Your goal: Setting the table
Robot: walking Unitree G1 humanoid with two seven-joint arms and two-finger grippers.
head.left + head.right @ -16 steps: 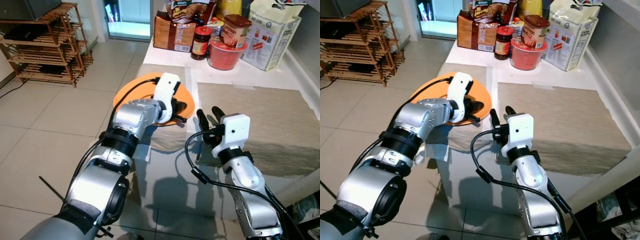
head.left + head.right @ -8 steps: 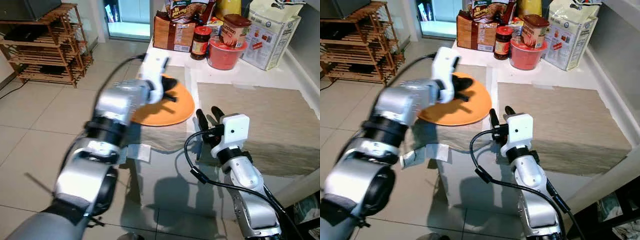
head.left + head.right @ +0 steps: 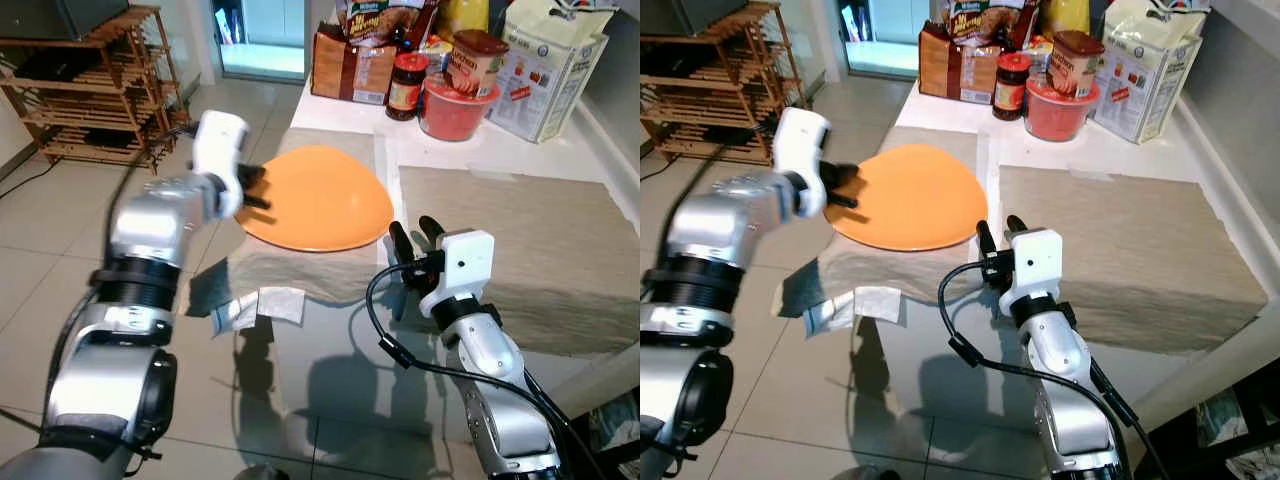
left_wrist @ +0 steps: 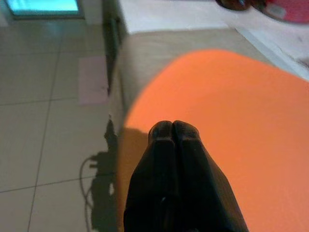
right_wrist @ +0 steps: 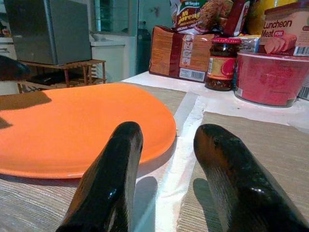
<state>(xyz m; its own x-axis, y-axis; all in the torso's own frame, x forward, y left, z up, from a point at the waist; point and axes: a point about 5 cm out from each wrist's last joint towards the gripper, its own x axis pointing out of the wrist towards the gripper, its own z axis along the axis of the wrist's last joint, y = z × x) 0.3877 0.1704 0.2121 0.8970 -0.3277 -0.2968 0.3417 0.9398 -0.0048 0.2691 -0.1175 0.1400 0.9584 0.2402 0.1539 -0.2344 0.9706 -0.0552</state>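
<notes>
An orange plate (image 3: 325, 200) lies flat on the left beige placemat (image 3: 300, 275) near the table's left edge. My left gripper (image 3: 256, 190) hovers at the plate's left rim, out over the table's side, with its fingers (image 4: 172, 128) pressed together and nothing between them. My right gripper (image 3: 411, 227) stands open at the table's front edge, just right of the plate, with the fingers (image 5: 123, 145) apart and empty. A second beige placemat (image 3: 520, 240) lies bare to the right.
Groceries crowd the back of the table: a bread bag (image 3: 348, 65), a dark jar (image 3: 403, 85), a red bowl (image 3: 456, 108) and a flour bag (image 3: 545, 65). A wooden rack (image 3: 95, 90) stands on the tiled floor at left. A white tag (image 3: 262, 305) hangs below the left placemat.
My left arm has swung left, from over the middle of the plate to its left rim, leaving the plate uncovered. The right arm has stayed put.
</notes>
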